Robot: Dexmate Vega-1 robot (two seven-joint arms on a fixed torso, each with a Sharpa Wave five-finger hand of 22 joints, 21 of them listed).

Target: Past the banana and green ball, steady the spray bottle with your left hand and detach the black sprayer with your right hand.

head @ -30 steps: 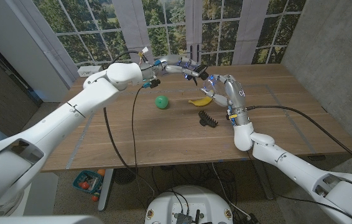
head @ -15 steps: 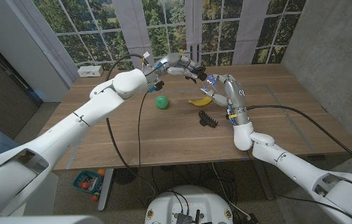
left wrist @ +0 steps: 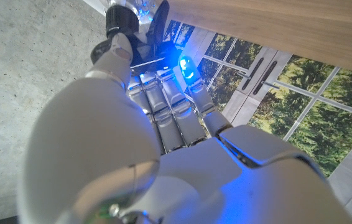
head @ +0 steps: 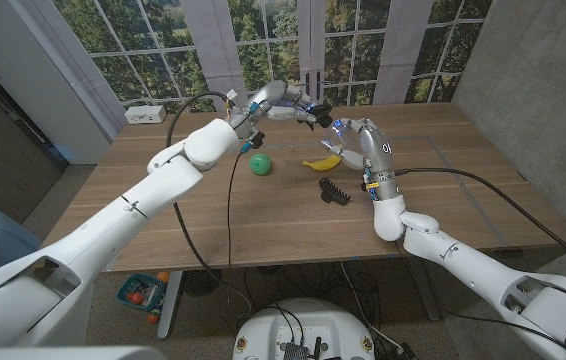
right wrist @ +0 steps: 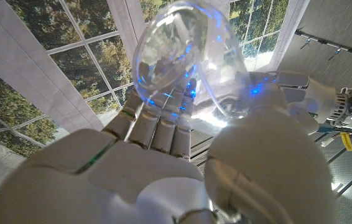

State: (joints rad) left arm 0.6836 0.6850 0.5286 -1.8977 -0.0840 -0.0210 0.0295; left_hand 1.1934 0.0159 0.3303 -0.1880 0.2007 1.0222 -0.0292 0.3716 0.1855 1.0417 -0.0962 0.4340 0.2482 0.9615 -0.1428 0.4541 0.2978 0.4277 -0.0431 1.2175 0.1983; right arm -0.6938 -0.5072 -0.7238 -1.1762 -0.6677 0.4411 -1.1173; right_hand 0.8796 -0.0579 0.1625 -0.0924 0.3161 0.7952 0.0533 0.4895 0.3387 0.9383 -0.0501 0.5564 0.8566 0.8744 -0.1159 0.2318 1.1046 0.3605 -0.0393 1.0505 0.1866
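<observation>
Past the banana (head: 323, 161) and the green ball (head: 259, 163), both hands meet in the air over the table's far side. My right hand (head: 355, 137) grips the clear spray bottle (head: 332, 126). In the right wrist view the bottle (right wrist: 182, 50) lies across the fingers (right wrist: 157, 124) with the thumb against it. My left hand (head: 289, 103) reaches in from the other side. In the left wrist view its fingertips (left wrist: 117, 46) hold the black sprayer (left wrist: 119, 20) at the collar, next to the black trigger (left wrist: 159, 17). Whether the sprayer is still joined to the bottle is hidden.
A black comb-like object (head: 336, 191) lies on the wooden table (head: 263, 220) in front of the banana. A white power strip (head: 145, 113) sits at the far left corner. Cables hang from my left arm over the table's middle. Windows stand behind the table.
My left hand has stayed nearly in place, but it has turned at the sprayer. The right hand has stayed on the bottle, nearly still.
</observation>
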